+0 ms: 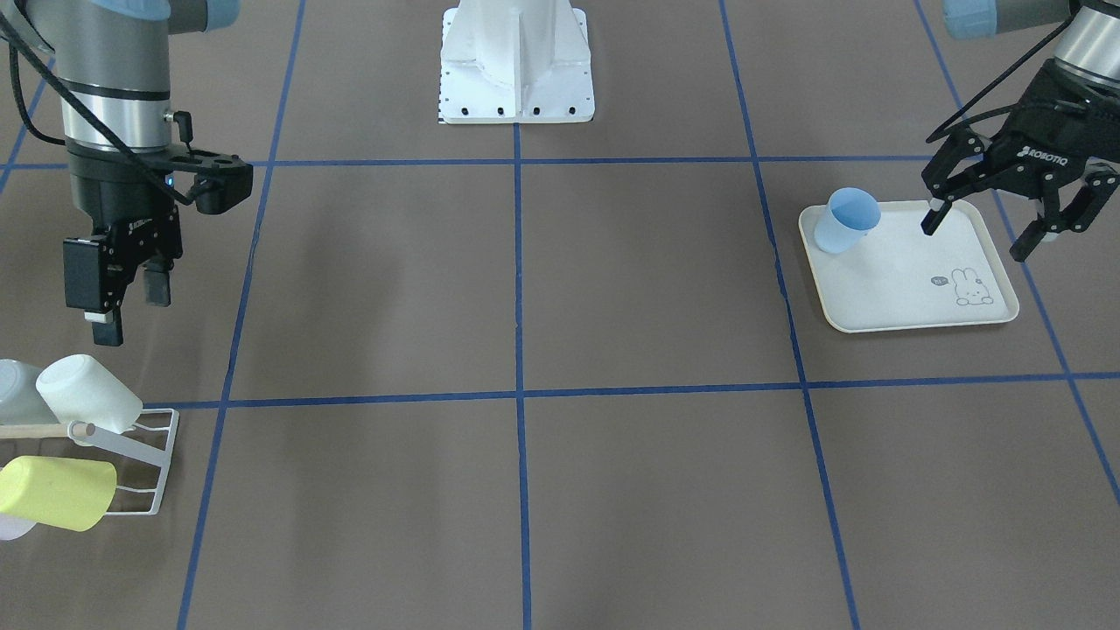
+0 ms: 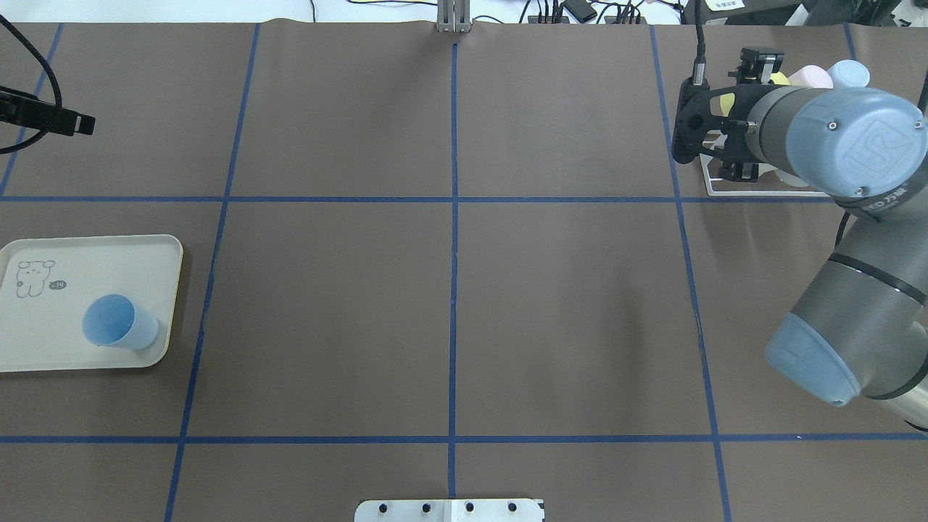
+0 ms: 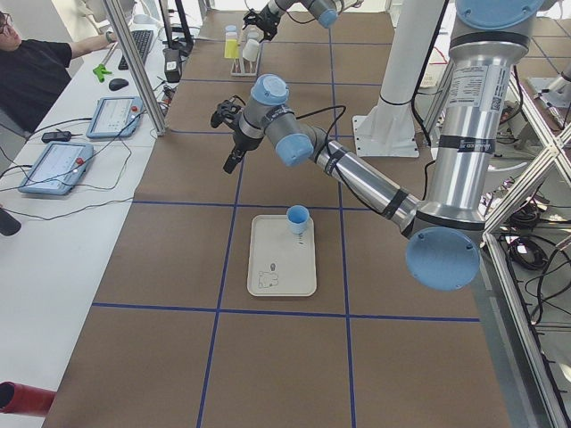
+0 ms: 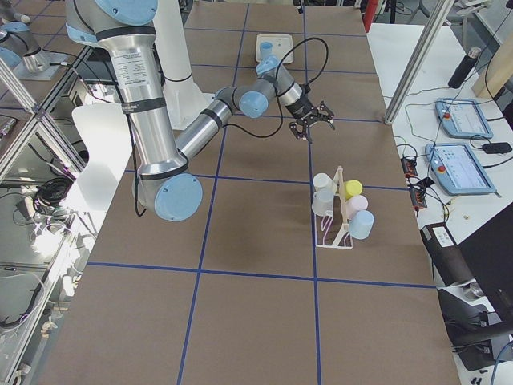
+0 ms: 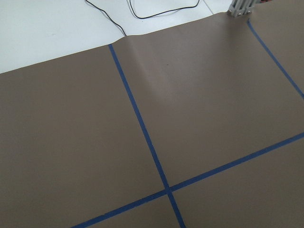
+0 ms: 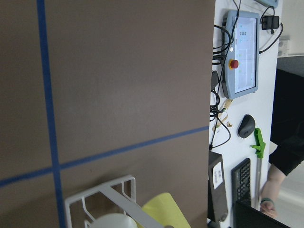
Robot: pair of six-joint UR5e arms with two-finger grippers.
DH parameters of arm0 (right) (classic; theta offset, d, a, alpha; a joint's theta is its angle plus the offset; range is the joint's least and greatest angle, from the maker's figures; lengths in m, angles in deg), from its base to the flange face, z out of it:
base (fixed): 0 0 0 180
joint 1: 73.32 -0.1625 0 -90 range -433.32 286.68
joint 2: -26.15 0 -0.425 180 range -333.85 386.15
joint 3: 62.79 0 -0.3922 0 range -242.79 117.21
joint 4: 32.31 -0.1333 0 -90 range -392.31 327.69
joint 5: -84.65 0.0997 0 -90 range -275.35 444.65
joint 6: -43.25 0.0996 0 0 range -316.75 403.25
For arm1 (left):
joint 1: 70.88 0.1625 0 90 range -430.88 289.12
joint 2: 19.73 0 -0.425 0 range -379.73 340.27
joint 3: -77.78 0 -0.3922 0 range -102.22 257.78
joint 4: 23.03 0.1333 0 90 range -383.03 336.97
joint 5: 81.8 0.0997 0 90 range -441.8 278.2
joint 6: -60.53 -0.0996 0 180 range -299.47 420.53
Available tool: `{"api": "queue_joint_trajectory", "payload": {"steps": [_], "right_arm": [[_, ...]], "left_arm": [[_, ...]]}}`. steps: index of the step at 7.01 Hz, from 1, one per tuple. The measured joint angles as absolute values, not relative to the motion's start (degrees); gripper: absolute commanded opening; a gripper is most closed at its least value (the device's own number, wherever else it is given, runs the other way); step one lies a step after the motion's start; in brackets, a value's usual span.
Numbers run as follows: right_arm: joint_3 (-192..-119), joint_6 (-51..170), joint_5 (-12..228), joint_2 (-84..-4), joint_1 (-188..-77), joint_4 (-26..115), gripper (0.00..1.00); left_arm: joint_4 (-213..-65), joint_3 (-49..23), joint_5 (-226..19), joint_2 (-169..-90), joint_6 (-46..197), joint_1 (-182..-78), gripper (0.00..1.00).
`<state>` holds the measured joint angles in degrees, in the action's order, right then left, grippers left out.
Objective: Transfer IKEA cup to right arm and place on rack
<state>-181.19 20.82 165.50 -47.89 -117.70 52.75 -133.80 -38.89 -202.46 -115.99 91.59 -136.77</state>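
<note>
Blue cup (image 1: 845, 220) stands on the tray (image 1: 910, 302). Left gripper (image 1: 984, 229) hangs beside it, fingers spread and empty. Right gripper (image 1: 131, 302) above the rack (image 1: 140, 455) is fully open, maybe empty.

Bright, even overhead light; soft diffuse shadows on the brown table (image 1: 647, 289); no harsh glare; all views sharp, wrist views slightly soft.
</note>
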Motion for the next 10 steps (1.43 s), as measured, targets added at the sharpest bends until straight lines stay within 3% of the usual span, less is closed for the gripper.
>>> {"api": "queue_joint_trajectory", "payload": {"steps": [4, 7, 10], "right_arm": [[-185.2, 61.86, 176.01, -40.43, -112.35, 52.7, 0.99], [-186.11, 68.43, 180.95, -38.54, -110.1, 52.69, 0.99], [-185.94, 68.65, 181.22, -38.47, -109.91, 52.71, 0.99]], "left_arm": [[-140.47, -38.52, -202.05, -106.56, 92.91, -132.49, 1.0], [-150.61, -35.05, -196.59, -99.91, 102.99, -121.63, 1.0], [-159.31, -28.26, -195.44, -99.08, 104.74, -119.3, 1.0]]}}
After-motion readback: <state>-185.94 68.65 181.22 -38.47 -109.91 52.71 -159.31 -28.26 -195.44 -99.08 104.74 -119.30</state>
